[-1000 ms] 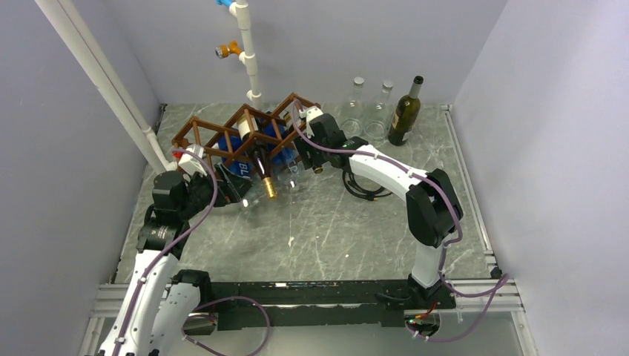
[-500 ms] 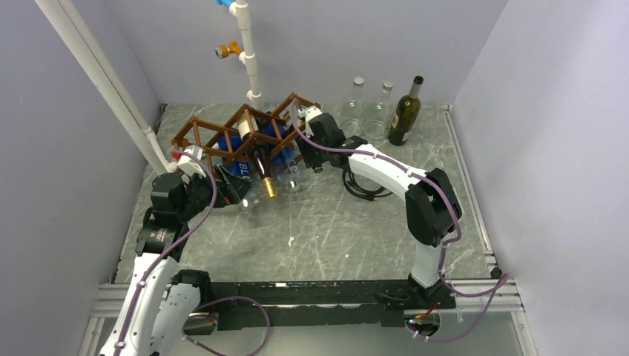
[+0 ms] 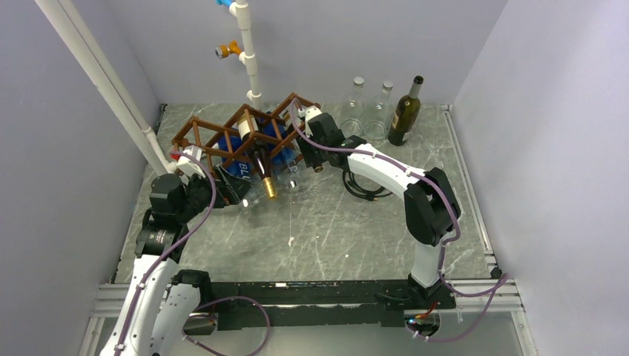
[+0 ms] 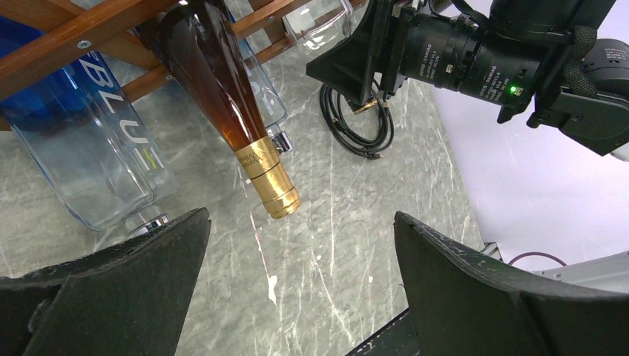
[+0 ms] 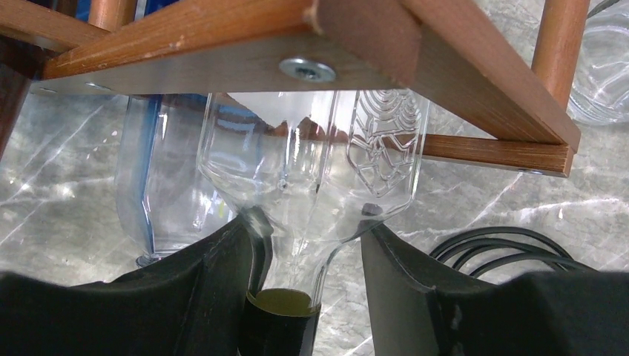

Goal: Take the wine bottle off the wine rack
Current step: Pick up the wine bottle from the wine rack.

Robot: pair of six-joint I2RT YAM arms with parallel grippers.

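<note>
Evidently right gripper (image 5: 305, 230) flanks neck of clear glass bottle (image 5: 319, 170), lower centre, to pull it off brown wooden lattice rack (image 5: 185, 44). Grip unconfirmed; left gripper (image 4: 300, 219) jaws stand wide.

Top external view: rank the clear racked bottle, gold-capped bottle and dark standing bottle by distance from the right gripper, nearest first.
1. Clear racked bottle: its neck sits between the jaws of the right gripper.
2. Gold-capped bottle: just to the left.
3. Dark standing bottle: back right of the table.

Pale lilac walls (image 3: 371, 44) are enclosing a grey marbled tabletop (image 3: 334, 230) (white-veined) that is catching soft glare
</note>
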